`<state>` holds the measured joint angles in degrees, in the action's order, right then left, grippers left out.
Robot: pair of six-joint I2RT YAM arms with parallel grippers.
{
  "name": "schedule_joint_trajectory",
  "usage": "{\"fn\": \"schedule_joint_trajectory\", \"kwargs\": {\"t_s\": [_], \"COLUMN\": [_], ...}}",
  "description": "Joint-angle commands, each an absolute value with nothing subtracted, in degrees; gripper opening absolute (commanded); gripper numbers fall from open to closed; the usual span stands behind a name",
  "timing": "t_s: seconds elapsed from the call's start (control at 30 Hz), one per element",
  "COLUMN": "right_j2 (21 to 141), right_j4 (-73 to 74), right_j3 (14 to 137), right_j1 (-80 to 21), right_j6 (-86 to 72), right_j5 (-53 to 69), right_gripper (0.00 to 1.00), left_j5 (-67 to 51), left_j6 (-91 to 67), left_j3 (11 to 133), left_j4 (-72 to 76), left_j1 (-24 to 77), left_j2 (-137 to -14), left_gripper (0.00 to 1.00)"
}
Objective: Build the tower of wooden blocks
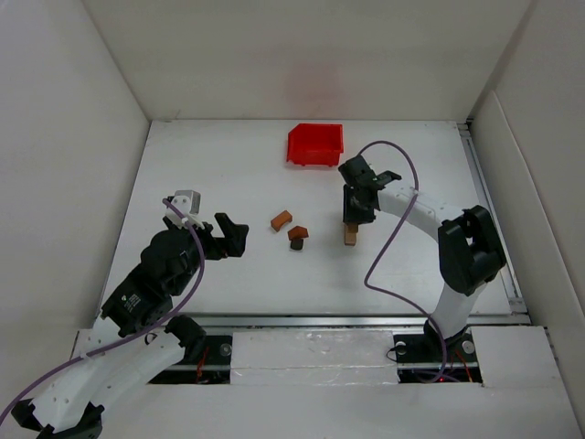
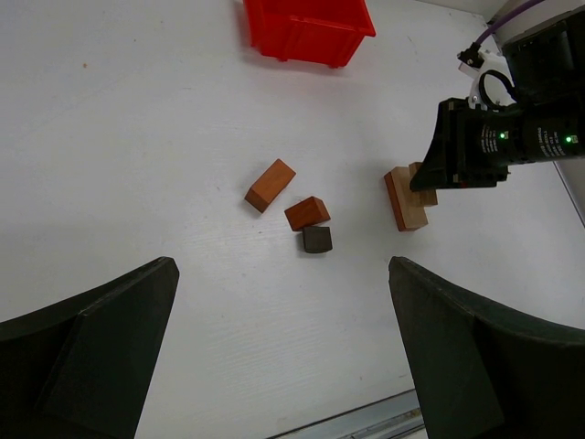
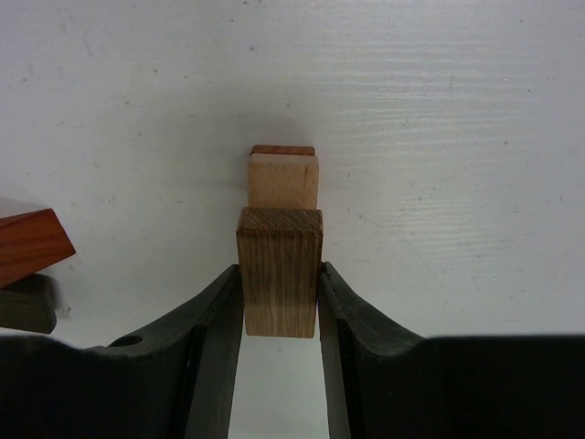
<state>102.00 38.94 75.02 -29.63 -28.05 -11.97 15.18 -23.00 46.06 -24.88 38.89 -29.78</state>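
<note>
My right gripper [image 3: 280, 274] is shut on a brown wooden block [image 3: 280, 265], held upright over a small stack: a light tan block [image 3: 283, 181] on a reddish-brown one [image 3: 282, 150]. I cannot tell whether the held block touches the stack [image 1: 350, 236]. Left of it on the table lie an orange-brown block [image 2: 271, 185], a reddish peaked block [image 2: 307, 213] and a dark block [image 2: 317, 240] touching it. My left gripper [image 2: 281, 274] hovers open and empty to the left of these loose blocks, in the top view at the left gripper [image 1: 235, 236].
A red plastic bin [image 1: 314, 144] stands at the back of the white table [image 1: 219, 165]. White walls enclose the table on three sides. A metal rail [image 1: 366, 319] runs along the near edge. The right arm's purple cable [image 1: 384, 247] loops above the table.
</note>
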Motion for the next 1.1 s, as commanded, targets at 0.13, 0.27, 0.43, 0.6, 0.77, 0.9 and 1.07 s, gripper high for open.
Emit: {"fn": "schedule_joint_trajectory", "kwargs": {"t_s": [0.13, 0.27, 0.43, 0.6, 0.77, 0.9, 1.07], "right_j2": [102.04, 101.95, 102.39, 102.57, 102.92, 102.83, 102.83], "right_j4": [37.09, 36.83, 36.56, 36.3, 36.04, 35.95, 35.86], "right_j3": [74.88, 74.71, 74.71, 74.36, 74.27, 74.35, 74.53], "right_j1": [-29.36, -29.88, -29.88, -30.41, -30.41, -30.41, -30.41], "right_j6": [-27.95, -28.12, -28.21, -28.56, -28.56, -28.56, -28.65], "right_j5": [-11.78, -11.78, -11.78, -12.39, -12.39, -12.4, -12.22], "right_gripper": [0.16, 0.19, 0.2, 0.22, 0.23, 0.24, 0.28], "left_j5": [15.03, 15.12, 15.12, 15.21, 15.21, 15.12, 15.03], "left_j6": [-23.03, -23.03, -23.03, -23.12, -23.03, -23.12, -23.12], "left_j3": [45.7, 45.7, 45.79, 45.7, 45.7, 45.62, 45.62], "left_j4": [-22.24, -22.24, -22.32, -22.24, -22.41, -22.24, -22.24], "left_j1": [39.11, 39.11, 39.11, 39.11, 39.11, 39.11, 39.11], "left_j2": [-30.15, -30.15, -30.23, -30.41, -30.41, -30.41, -30.5], "left_gripper": [0.99, 0.99, 0.99, 0.99, 0.99, 0.99, 0.99]}}
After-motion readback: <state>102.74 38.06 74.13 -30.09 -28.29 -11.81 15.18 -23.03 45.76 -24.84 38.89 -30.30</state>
